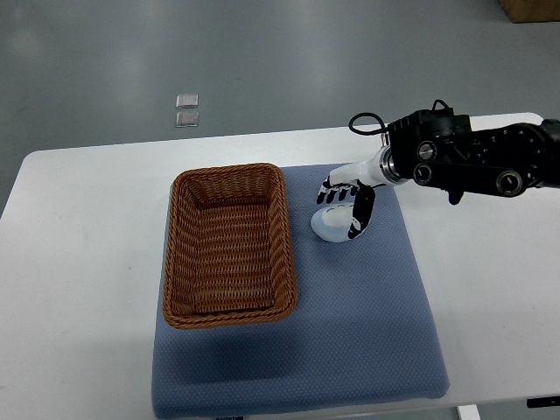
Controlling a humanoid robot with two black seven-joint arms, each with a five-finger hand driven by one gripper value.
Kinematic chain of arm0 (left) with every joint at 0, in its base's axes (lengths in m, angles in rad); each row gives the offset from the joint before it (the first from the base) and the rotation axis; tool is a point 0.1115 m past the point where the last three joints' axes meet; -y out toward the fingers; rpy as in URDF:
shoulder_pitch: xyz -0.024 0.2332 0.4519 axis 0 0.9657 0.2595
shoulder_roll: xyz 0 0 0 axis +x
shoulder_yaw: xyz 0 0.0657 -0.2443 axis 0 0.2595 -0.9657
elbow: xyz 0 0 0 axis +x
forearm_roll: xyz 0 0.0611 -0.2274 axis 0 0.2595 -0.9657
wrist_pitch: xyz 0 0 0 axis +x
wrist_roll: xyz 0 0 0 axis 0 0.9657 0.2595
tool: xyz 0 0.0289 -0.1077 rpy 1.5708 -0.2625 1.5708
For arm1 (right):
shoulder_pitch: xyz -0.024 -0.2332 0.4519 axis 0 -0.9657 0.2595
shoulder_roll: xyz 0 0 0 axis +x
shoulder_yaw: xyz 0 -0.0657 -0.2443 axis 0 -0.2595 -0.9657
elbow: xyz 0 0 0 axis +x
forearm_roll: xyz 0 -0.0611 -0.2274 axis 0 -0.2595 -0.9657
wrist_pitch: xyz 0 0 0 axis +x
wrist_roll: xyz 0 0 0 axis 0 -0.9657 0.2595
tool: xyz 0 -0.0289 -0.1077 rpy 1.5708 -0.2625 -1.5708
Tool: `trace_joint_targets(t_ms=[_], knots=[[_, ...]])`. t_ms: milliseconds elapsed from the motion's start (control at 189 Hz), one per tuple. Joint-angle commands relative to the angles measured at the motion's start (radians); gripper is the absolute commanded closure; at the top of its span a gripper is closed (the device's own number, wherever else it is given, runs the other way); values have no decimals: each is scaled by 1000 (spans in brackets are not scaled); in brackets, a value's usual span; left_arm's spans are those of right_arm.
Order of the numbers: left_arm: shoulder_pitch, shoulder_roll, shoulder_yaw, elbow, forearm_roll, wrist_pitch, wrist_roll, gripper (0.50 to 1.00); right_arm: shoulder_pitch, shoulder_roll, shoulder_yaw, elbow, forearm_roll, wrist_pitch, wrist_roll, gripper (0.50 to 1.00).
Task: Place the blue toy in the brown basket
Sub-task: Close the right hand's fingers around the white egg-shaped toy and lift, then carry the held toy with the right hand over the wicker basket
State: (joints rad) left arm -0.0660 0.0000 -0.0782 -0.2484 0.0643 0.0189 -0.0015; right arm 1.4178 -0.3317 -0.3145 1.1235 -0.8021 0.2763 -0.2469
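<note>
Bright, even overhead light; the frame is sharp, with mild glare on the white desk (79, 262) and soft shadows.

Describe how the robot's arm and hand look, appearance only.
Only the right arm shows: chunky black housings with round silver-ringed joint caps, a black cable looping near the wrist, then a white forearm section. The right hand has white fingers with black segments and joints.

A lab or test room: a plain white table (87, 262) carrying a blue mat (367, 350) stands on bare grey floor (262, 61) with two small floor markers (186, 109).
</note>
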Motion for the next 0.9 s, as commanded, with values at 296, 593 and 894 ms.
trace_joint_targets(t_ms=[296, 593, 894], knots=[[0, 0, 0, -3, 0, 1, 0, 500, -45, 11, 0, -22, -54, -26, 3, 775], [0, 0, 0, -3, 2, 1, 0, 500, -25, -12, 9, -28, -74, -9, 5, 971], [0, 0, 2, -8, 2, 0, 0, 500, 191, -121, 14, 96, -23, 60, 5, 981]])
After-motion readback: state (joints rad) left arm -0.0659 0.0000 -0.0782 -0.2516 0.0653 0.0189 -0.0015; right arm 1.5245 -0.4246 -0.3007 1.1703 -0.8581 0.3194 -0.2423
